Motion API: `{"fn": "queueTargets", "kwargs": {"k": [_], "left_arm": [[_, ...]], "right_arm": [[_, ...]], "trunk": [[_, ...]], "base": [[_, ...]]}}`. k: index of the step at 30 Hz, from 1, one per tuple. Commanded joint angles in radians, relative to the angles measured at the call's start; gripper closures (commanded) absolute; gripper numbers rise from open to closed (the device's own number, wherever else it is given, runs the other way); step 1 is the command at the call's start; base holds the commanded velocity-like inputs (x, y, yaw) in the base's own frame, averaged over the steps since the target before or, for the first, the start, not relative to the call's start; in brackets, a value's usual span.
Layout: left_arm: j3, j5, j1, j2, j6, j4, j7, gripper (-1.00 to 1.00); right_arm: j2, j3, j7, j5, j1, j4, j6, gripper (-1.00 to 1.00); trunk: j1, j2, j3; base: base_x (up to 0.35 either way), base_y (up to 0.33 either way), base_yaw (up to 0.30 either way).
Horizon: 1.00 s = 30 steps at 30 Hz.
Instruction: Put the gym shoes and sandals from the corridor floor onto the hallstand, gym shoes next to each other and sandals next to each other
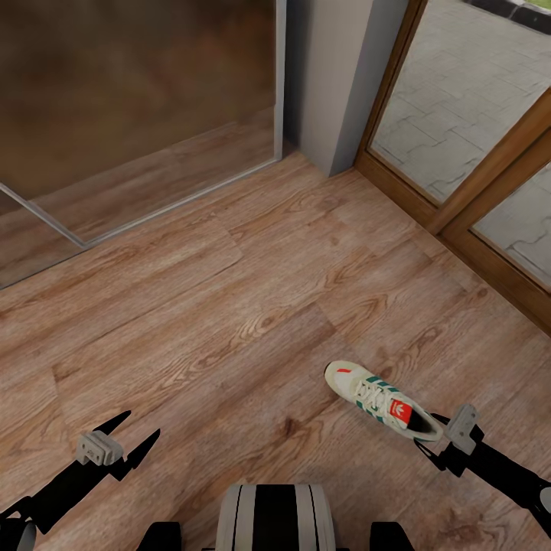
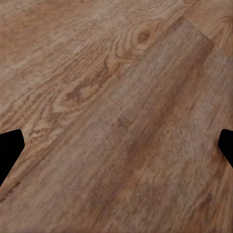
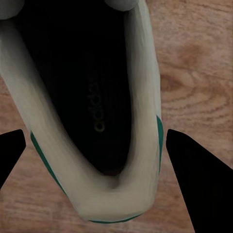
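Note:
One gym shoe (image 1: 380, 400), white with green stripes and a red-orange tongue label, lies on the corridor floor (image 1: 229, 306) at the lower right, toe pointing away from me. My right gripper (image 1: 431, 438) is at its heel. In the right wrist view the heel and dark insole of the gym shoe (image 3: 82, 97) sit between the spread fingers (image 3: 199, 184), so the right gripper (image 3: 97, 160) is open around the heel. My left gripper (image 1: 143, 425) hangs open over bare planks at the lower left, and the left wrist view shows bare corridor floor (image 2: 116, 107) between its open tips. Sandals and hallstand are out of view.
A metal-framed glass panel (image 1: 138, 115) runs along the far left. A grey wall corner (image 1: 337, 76) stands at the back. A wood-framed glass door (image 1: 474, 153) closes off the right side, with paving outside. My trunk (image 1: 275, 516) is at the bottom centre.

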State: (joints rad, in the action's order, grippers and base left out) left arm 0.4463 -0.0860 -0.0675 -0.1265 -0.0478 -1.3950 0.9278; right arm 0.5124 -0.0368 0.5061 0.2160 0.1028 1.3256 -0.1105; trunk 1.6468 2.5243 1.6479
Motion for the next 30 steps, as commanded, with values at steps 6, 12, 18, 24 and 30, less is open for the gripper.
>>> {"fn": "queueTargets", "kwargs": {"k": [6, 12, 18, 24, 30], "left_arm": [[0.000, 0.000, 0.000, 0.000, 0.000, 0.000, -0.001, -1.00], [0.001, 0.001, 0.000, -0.001, 0.000, -0.001, -0.001, -1.00], [0.000, 0.002, 0.000, 0.000, 0.000, 0.000, -0.001, -1.00], [0.001, 0.001, 0.000, 0.000, 0.000, 0.000, -0.001, -1.00], [0.000, 0.002, 0.000, 0.000, 0.000, 0.001, -0.001, -1.00]], "right_arm": [[0.000, 0.000, 0.000, 0.000, 0.000, 0.000, 0.000, 1.00], [0.000, 0.000, 0.000, -0.001, 0.000, 0.000, 0.000, 1.00], [0.000, 0.000, 0.000, -0.001, 0.000, 0.000, 0.000, 1.00], [0.000, -0.001, 0.000, -0.001, 0.000, 0.000, 0.000, 1.00], [0.000, -0.001, 0.000, -0.001, 0.000, 0.000, 0.000, 1.00]], "trunk": [[0.000, 0.000, 0.000], [0.000, 0.000, 0.000], [0.000, 0.000, 0.000], [0.000, 0.000, 0.000], [0.000, 0.000, 0.000]], "base": [[0.000, 0.000, 0.000], [0.006, 0.000, 0.000], [0.014, 0.000, 0.000], [0.006, 0.000, 0.000], [0.002, 0.000, 0.000]]}}
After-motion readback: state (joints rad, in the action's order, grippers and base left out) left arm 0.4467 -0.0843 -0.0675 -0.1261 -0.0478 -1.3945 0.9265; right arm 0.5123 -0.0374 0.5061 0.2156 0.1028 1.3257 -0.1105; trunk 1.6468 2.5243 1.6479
